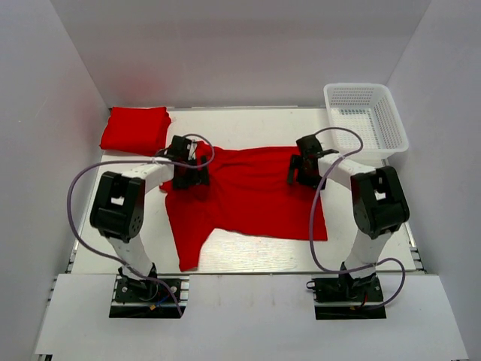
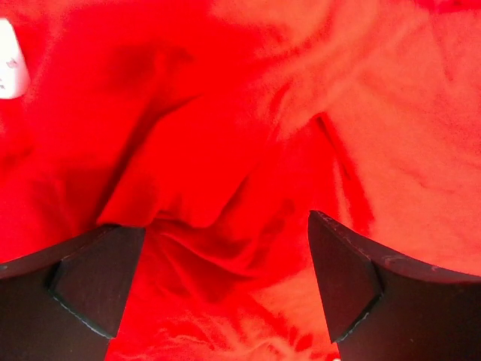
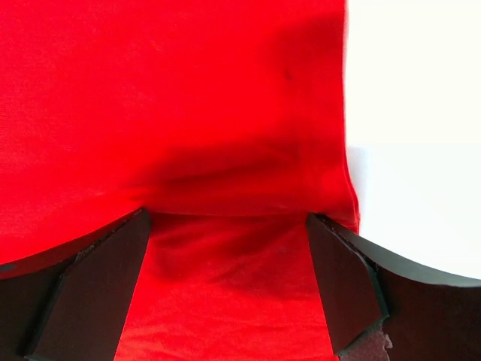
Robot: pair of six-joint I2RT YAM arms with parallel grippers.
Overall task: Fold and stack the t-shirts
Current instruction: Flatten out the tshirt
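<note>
One red t-shirt (image 1: 248, 197) lies spread and wrinkled across the middle of the table, a sleeve trailing toward the near left. A second red t-shirt (image 1: 135, 129) sits folded at the back left. My left gripper (image 1: 188, 177) is low over the spread shirt's left upper edge. In the left wrist view that gripper (image 2: 225, 282) is open, with rumpled red cloth (image 2: 225, 173) under the gap and a white neck label (image 2: 9, 60) at the far left. My right gripper (image 1: 302, 171) is over the shirt's right upper part. It (image 3: 225, 282) stands open astride a raised fold of cloth (image 3: 225, 180).
A white mesh basket (image 1: 366, 116) stands at the back right corner. White walls close in the table on three sides. In the right wrist view, bare white table (image 3: 413, 150) shows just past the shirt's right edge. Purple cables loop from both arms.
</note>
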